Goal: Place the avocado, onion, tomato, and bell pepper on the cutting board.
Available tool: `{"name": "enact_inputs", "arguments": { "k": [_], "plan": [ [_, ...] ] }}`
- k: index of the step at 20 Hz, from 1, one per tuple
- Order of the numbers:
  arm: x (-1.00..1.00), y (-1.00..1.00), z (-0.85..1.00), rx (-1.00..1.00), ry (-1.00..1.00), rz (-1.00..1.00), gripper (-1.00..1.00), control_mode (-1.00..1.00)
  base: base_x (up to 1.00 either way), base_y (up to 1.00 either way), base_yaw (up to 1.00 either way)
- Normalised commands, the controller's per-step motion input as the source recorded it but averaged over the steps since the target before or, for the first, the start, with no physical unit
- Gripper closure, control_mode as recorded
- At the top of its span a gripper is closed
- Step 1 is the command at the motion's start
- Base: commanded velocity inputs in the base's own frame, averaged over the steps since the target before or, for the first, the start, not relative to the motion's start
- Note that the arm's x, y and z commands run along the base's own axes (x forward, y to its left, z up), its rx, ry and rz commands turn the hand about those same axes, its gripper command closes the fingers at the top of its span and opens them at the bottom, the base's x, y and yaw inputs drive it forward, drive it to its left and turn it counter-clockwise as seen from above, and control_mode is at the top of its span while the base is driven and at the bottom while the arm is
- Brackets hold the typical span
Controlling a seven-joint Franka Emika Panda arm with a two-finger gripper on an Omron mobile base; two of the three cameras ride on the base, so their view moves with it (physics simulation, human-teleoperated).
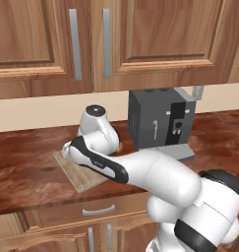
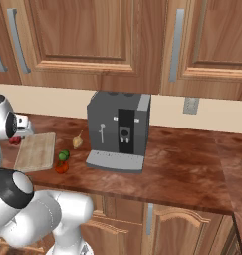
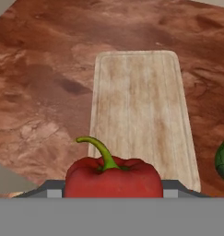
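Left base view: arm reaches out over the tabletop (image 1: 27,167), forearm and hand blocking the far part of the cutting board (image 1: 79,177); roughly the near half shows. Coffee machine (image 1: 160,123) stands right of the arm, close to the elbow. A wide swing could clip it.

Right base view: cutting board (image 2: 37,151) looks bare. Avocado (image 2: 64,155) and what I take for the tomato (image 2: 61,167) sit together just off its right edge, onion (image 2: 77,142) a bit further back, near the machine. A red thing (image 2: 14,141), likely the pepper, shows at the board's left edge below the wrist. All four still to go, by my read.

Hand view: fingers clenched on the bell pepper (image 3: 113,177), stem up, held above the board (image 3: 138,120) near its short edge. Green avocado (image 3: 222,159) at the right border. Risks:
- pepper sits over the board's end, not its middle; released here it may roll off onto the tabletop
- round body, so a drop from height would bounce
- a pepper parked mid-board leaves less room for the other three
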Motion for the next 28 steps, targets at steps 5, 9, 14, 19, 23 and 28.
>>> {"name": "enact_inputs", "arguments": {
  "k": [5,9,14,19,23,28],
  "plan": [
    [0.22,0.14,-0.25,-0.05,0.00,0.02,1.00,-1.00,0.00,0.00,0.00],
    [0.40,0.03,-0.19,-0.05,0.00,0.01,1.00,-1.00,0.00,0.00,0.00],
    [0.40,0.06,-0.19,-0.05,0.00,0.00,1.00,-1.00,0.00,0.00,0.00],
    [0.27,0.16,-0.18,-0.05,0.00,0.00,1.00,-1.00,0.00,0.00,0.00],
    [0.14,0.22,-0.11,-0.02,0.00,0.00,1.00,-1.00,0.00,0.00,0.00],
    [0.13,0.09,-0.04,0.00,0.00,0.00,1.00,-1.00,0.00,0.00,0.00]
  ]
}}
